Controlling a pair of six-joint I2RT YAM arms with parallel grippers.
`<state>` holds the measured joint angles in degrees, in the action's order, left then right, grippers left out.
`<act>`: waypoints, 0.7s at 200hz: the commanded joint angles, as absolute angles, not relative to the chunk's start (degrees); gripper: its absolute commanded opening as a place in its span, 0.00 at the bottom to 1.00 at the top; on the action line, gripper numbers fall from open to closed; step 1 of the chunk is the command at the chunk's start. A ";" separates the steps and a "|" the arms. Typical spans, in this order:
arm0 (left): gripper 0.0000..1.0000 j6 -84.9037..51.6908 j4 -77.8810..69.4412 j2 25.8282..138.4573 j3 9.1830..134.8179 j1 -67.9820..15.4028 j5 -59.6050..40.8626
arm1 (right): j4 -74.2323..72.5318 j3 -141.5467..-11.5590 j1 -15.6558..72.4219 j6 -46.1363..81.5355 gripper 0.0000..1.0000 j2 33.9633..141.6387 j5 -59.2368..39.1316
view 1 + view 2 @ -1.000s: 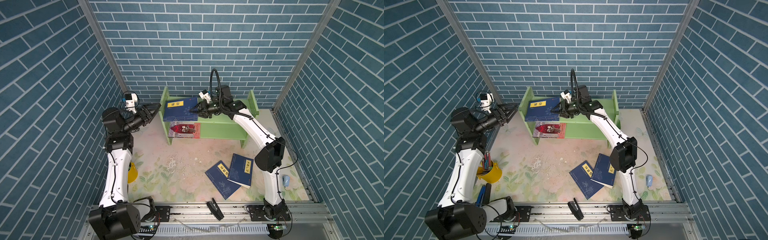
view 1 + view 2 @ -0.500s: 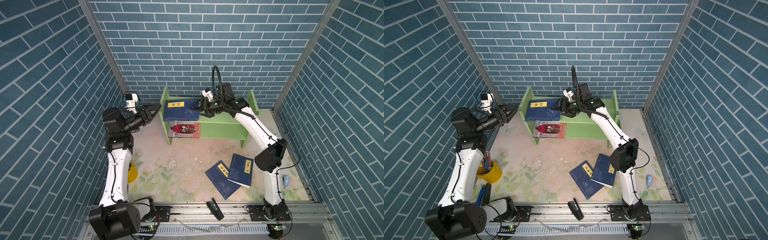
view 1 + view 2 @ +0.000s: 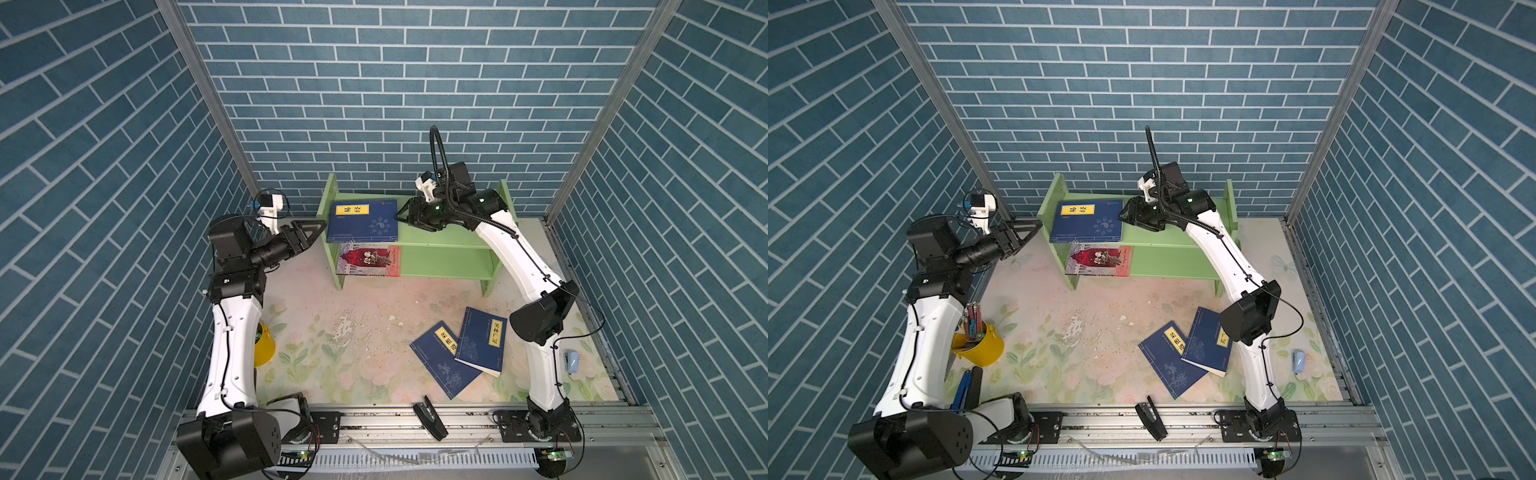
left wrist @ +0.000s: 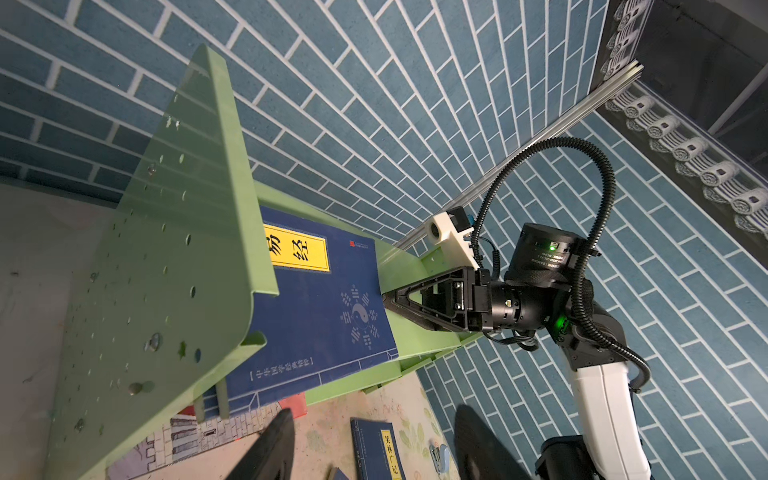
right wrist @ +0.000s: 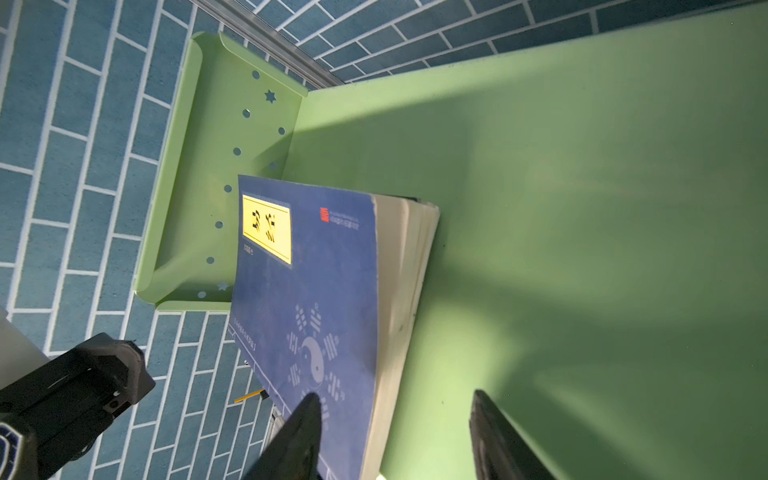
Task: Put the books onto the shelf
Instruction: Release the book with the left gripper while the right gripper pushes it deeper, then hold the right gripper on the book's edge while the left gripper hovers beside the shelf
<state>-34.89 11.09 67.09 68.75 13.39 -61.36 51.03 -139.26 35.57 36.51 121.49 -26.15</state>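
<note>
- Dark blue book [image 3: 361,220], yellow title label, lies flat on the green shelf [image 3: 440,239], top tier.
- Right gripper [image 3: 402,215], jaws apart, points at its edge; left gripper [image 3: 321,228] gapes empty.

The floral desk [image 3: 316,299] bears a green shelf [image 3: 444,243] at upper centre: dark blue book [image 3: 361,222] on its top tier, red-covered book [image 3: 368,259] below. Lower right, two blue paperbacks [image 3: 482,345] overlap; a yellow cup [image 3: 266,349] stands left.

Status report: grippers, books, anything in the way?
Left gripper open, beside light green wooden shelf. Right gripper open at dark blue paperback on top tier. Two blue paperbacks on table. No obstruction seen.
</note>
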 commanded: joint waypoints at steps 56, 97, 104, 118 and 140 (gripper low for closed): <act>0.63 -25.40 19.03 66.39 70.06 13.27 -60.99 | 50.98 -139.33 37.31 34.37 0.43 120.85 -27.15; 0.63 -25.56 18.64 66.20 69.48 13.27 -60.73 | 50.43 -139.37 37.34 34.71 0.35 121.06 -27.51; 0.63 -25.56 18.55 66.26 69.37 13.27 -60.73 | 50.32 -139.31 37.23 34.80 0.35 121.17 -27.59; 0.63 -25.58 18.54 66.14 69.17 13.27 -60.73 | 50.04 -139.39 37.35 35.07 0.35 121.29 -28.07; 0.63 -25.55 18.55 66.01 69.00 13.25 -60.82 | 49.70 -139.65 37.33 35.49 0.35 121.60 -28.65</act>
<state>-26.50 18.63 67.07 69.14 13.37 -60.84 50.63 -139.26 37.12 35.94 121.51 -27.07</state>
